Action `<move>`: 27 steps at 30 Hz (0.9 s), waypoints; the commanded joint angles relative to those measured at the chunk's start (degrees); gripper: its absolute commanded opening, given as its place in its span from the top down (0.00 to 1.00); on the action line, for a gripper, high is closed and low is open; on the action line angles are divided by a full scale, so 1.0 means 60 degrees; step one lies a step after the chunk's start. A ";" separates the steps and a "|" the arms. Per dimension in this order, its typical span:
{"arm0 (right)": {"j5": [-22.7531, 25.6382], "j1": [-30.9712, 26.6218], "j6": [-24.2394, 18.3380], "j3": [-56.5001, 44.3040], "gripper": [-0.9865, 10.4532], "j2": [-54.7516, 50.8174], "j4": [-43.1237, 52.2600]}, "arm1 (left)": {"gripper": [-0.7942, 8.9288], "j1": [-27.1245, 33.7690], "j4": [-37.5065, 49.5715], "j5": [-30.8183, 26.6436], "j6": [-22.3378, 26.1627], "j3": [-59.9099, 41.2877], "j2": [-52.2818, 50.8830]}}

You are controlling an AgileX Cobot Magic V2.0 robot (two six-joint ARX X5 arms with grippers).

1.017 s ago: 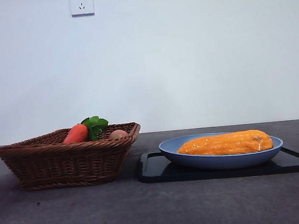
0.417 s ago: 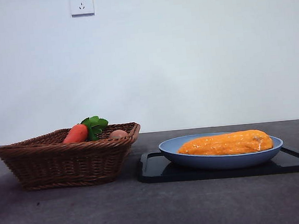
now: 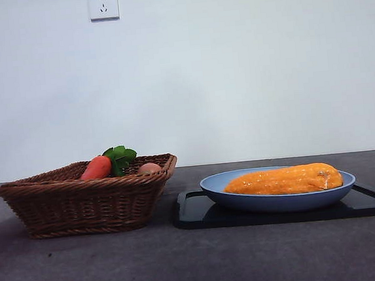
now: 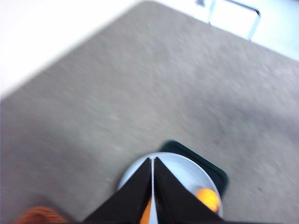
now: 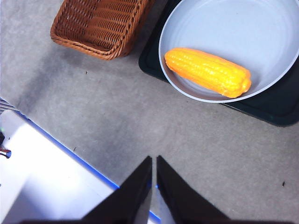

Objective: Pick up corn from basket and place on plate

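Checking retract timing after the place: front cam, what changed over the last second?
A black arm tip that showed at the top edge a second ago has gone out of the front view; no arm shows there now. The corn stayed lying in the blue plate on the black tray; the wicker basket with the carrot did not move.

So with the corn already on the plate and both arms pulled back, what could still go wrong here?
Little, but two things. The long orange-yellow corn cob lies along one side of the round light-blue plastic plate, one end near the rim, so a knock might roll it out. The plate only rests on the flat black tray, so it might slide. Both grippers, left and right, are shut and empty.
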 commanded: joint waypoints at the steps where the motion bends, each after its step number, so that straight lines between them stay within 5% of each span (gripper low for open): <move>1: -0.0018 0.0029 -0.0178 0.0157 0.91 0.0058 0.0062 | 0.91 0.0543 0.0113 -0.0007 0.0284 0.0240 -0.0838; 12: -0.0018 0.0033 -0.0178 0.0157 0.91 0.0058 0.0062 | 0.91 0.3836 0.0514 -0.0004 0.0262 -0.1778 -0.4011; 27: -0.0018 0.0029 -0.0178 0.0157 0.91 0.0055 0.0062 | 0.91 0.6400 0.6364 -0.0015 -0.0066 -1.1158 -1.0269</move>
